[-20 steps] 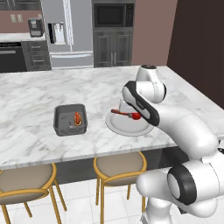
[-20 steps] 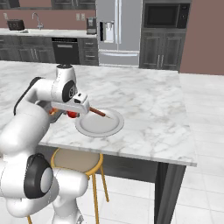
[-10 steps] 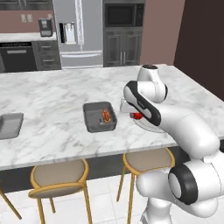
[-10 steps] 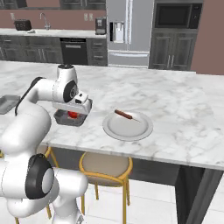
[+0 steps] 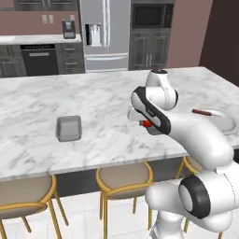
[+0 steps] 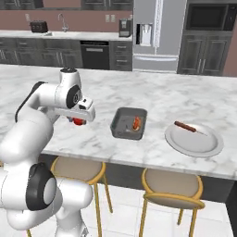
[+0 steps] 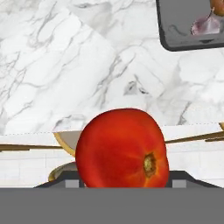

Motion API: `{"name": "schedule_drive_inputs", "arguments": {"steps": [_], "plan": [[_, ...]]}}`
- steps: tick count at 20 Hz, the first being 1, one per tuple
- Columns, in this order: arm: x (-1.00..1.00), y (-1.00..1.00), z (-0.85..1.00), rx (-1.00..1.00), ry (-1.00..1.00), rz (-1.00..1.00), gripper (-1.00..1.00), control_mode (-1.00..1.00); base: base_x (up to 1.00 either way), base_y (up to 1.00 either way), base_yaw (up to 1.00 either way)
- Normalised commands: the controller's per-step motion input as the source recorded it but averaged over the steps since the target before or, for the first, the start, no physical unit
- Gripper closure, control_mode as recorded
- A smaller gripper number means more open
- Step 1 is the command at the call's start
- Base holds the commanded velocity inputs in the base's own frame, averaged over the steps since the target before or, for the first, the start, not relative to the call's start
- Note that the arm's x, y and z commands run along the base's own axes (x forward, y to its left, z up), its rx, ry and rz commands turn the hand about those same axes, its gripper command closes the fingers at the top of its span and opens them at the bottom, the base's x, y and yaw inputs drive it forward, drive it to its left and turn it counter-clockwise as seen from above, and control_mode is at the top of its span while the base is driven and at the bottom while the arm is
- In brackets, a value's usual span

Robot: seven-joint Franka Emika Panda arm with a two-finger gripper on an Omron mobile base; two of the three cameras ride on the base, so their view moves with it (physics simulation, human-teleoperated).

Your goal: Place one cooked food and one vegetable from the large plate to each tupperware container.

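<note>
A smooth, glossy red tomato (image 7: 122,148), round and slightly flattened with a small brownish stem scar, sits clamped in the jaws of the gripper (image 6: 77,121), which stand partly apart around its width. The gripper hangs above the near edge of the white, grey-veined marble bench (image 6: 176,99), between the two tubs and not touching the surface.

One tupperware container (image 6: 128,123), a shallow grey rectangular tub with rounded corners and a thick rim, rests on the bench to the right of the gripper in the right base view. It holds an orange-red piece of food (image 6: 136,122) and a pale purplish garlic-like bulb (image 7: 204,26). The other tub (image 5: 69,128), of the same dull grey and matte finish, lies well apart to the robot's left.

The large plate (image 6: 194,139), round, flat and pale with a raised rim, lies further right, just beyond the filled tub. A thin, dark reddish-brown sausage (image 6: 189,127) lies across its far side.
</note>
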Motion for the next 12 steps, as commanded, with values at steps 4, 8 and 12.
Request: {"name": "schedule_drive_inputs", "arguments": {"steps": [4,8,12], "plan": [[0.00,0.00,0.00,0.00,0.00,0.00,1.00,1.00,0.00,1.00,0.00],[0.00,0.00,0.00,0.00,0.00,0.00,1.00,1.00,0.06,0.98,0.00],[0.00,0.00,0.00,0.00,0.00,0.00,1.00,1.00,0.10,0.47,0.00]]}}
